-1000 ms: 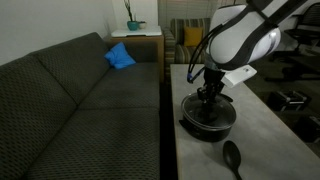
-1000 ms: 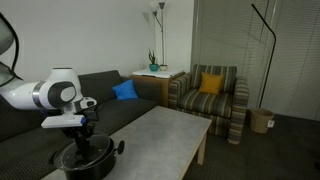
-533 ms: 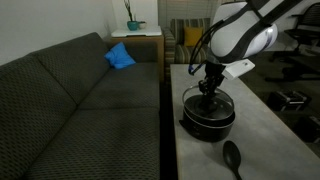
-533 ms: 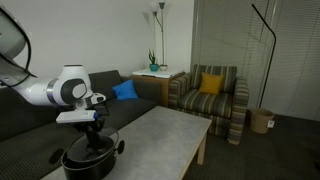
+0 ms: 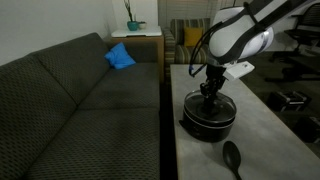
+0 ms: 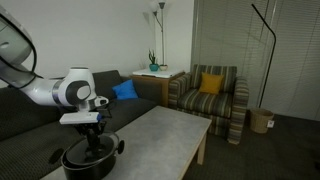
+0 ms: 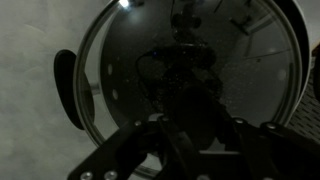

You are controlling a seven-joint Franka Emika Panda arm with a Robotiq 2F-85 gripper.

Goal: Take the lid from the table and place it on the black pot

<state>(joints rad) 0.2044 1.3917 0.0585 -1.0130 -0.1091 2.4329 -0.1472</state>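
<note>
Directly under the jaws: the lid [image 7: 120, 90], round clear glass with a silvery metal rim. It fills most of the wrist view. The glass is dark and full of reflections, and the centre knob is lost in the shadow of the jaws. The jaws clamp the knob.

In both exterior views the lid [image 5: 207, 103] sits askew on the black pot [image 5: 210, 122], not rim on rim. The jaws point straight down onto its centre. The pot [image 6: 85, 163] is wide; one short side handle [image 7: 65, 85] shows just outside the lid rim.

Pot stands on the light grey coffee table [image 5: 270, 140]. Black spoon [image 5: 232, 155] lies near the jaws, apart from the pot.

Well beyond the jaws: dark sofa [image 5: 80, 100] with blue cushion [image 5: 120, 56]; striped armchair [image 6: 210, 95].

Against 0.5 s ago: the lid has shifted, pot and spoon unchanged in place. The white arm joint [image 6: 75, 90] sits slightly nearer the armchair.
</note>
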